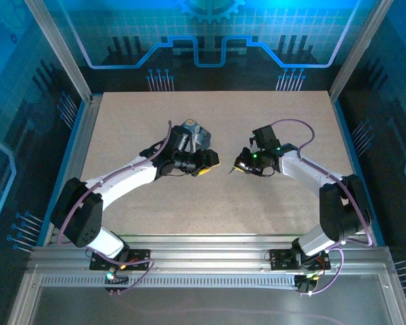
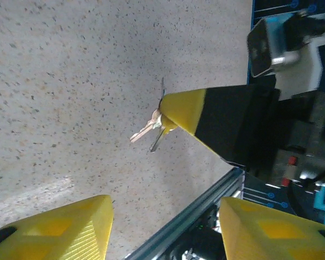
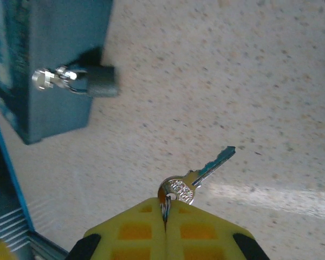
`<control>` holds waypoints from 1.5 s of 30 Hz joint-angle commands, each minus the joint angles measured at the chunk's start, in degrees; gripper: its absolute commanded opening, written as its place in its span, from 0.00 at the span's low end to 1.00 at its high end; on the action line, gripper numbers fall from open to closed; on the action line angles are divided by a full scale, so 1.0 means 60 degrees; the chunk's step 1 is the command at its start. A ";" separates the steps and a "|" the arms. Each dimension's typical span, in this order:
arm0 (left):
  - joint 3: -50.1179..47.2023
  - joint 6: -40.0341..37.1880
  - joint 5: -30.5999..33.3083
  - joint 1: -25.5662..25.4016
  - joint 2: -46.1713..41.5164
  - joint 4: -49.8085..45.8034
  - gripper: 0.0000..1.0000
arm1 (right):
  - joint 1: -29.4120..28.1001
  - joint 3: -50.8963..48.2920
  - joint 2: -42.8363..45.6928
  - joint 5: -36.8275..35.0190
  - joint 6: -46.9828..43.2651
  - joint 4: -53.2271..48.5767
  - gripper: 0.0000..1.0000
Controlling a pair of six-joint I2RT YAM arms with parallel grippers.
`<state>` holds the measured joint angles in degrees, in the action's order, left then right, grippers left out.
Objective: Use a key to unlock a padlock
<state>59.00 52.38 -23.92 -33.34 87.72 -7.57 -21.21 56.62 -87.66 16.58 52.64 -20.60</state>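
Observation:
A slim silver key hangs from a small ring pinched between the yellow fingertips of my right gripper, which is shut. Its blade points up and to the right above the table. The dark grey padlock hangs by a silver shackle on the side of the dark blue box, up and to the left of the key and apart from it. In the left wrist view my left gripper is open with nothing between its fingers. It faces the right gripper's yellow tip and the key.
From above, both grippers face each other a little apart near the middle of the speckled beige table. The box stands just behind the left wrist. Metal rails edge the table on all sides but the back.

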 commanded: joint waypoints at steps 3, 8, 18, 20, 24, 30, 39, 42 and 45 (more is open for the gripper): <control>-0.0342 0.1602 0.0027 -0.0104 0.0264 0.0971 0.52 | -0.0268 -0.0064 0.0063 0.0182 0.1431 0.1400 0.00; -0.0312 0.1706 -0.0042 -0.0102 0.0549 0.1168 0.47 | -0.0598 0.0256 -0.0286 0.0314 0.1627 0.1717 0.00; -0.0877 0.2191 0.0092 0.0476 0.0085 0.1237 0.53 | -0.0687 0.0104 -0.0252 0.0856 0.0971 0.2344 0.00; -0.1097 0.2612 -0.0081 0.0633 -0.0061 0.1601 0.55 | -0.0674 -0.0044 -0.0300 0.1357 0.0442 0.2990 0.00; -0.1014 0.2793 0.0029 0.0741 -0.0449 0.1341 0.58 | -0.0627 -0.0620 -0.0295 0.2511 -0.0364 0.4853 0.00; -0.0783 0.2697 -0.0226 0.0842 -0.0693 0.1135 0.59 | -0.0339 -0.0426 -0.0759 0.5030 -0.2423 0.5549 0.00; -0.0982 0.2834 -0.0460 0.0910 -0.1062 0.1463 0.58 | 0.0208 -0.0574 -0.0888 0.5852 -0.3075 0.5949 0.00; -0.1001 0.2860 -0.0493 0.0921 -0.1056 0.1567 0.57 | 0.0210 -0.0641 -0.0929 0.5880 -0.2989 0.5955 0.00; -0.0990 0.2887 -0.0567 0.0914 -0.1009 0.1720 0.55 | 0.0212 -0.0705 -0.0972 0.5859 -0.2874 0.6304 0.00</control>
<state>52.82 69.12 -25.41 -28.23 82.81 1.15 -20.29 53.10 -92.62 49.95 36.34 14.33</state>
